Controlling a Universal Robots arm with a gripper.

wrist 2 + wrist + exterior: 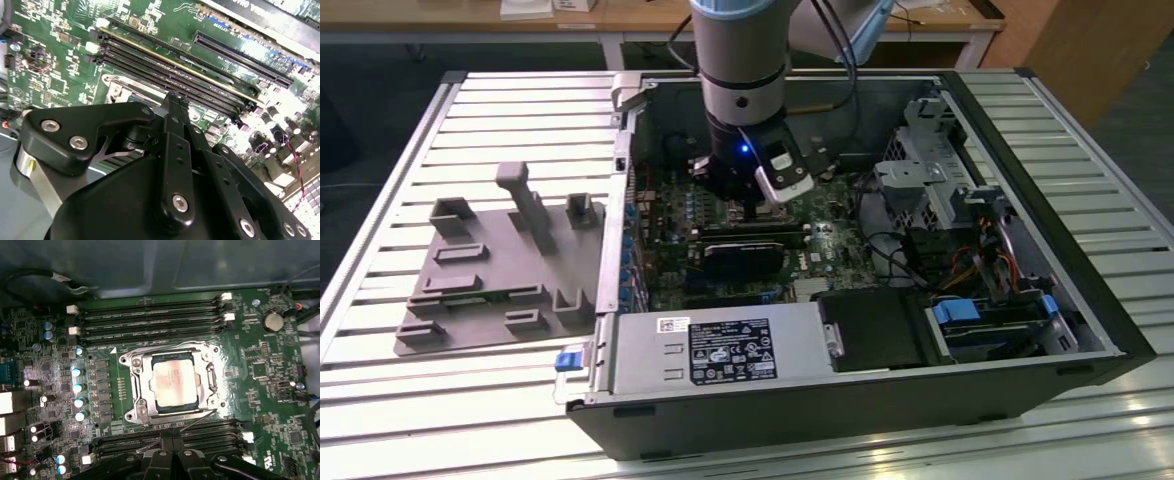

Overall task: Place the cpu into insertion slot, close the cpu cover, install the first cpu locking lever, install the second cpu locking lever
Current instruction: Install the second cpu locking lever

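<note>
I'm hanging down into the open computer case (1067,300), which lies on its side on the slatted table (400,400). My claw (172,442) has its fingers pinched together with nothing between them, parked over the green motherboard (260,405) just beside the socket, by the memory slots (150,320).

The cpu (172,380) already sits in the insertion slot (145,410), near the middle of the board, pale face up. The cpu cover (137,377) looks folded down around it, chip showing through the window. A thin wire lever (192,422) runs along the socket edge nearest my fingertips; I can't tell whether it's hooked.

Handling-wise, my guess is the chip is light, stiff and fragile, so I'd keep off its face. The cover is thin sheet metal, and the levers are springy, slick wire, best pushed at the bent end.

Room is tight: memory slots flank the socket on two sides, small capacitors (80,402) stand along a third, and the case wall is close behind.
</note>
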